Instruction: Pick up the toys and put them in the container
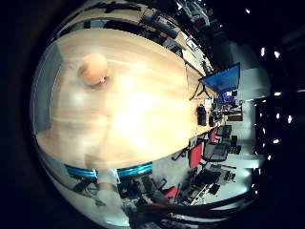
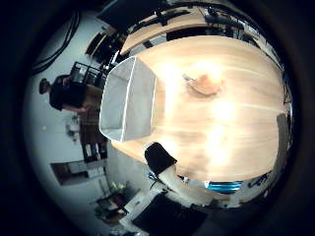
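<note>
A round peach-orange soft toy [image 1: 94,69] lies alone on the light wooden table [image 1: 143,114]. Beside it, at the table's end, stands a grey open container [image 2: 128,101] with pale walls; nothing shows inside it. My hand [image 2: 162,164] hangs well above the table and away from the toy, and only a black-tipped white finger [image 2: 158,156] reaches into the thumb side view. Another white finger part [image 1: 110,191] shows past the table's edge. The fingers look relaxed and hold nothing.
A blue-lit monitor [image 1: 221,78] stands on a stand at the table's far corner. Red chairs [image 1: 195,155] and black office gear stand on the floor beside the table. More wooden tables [image 2: 167,22] lie beyond.
</note>
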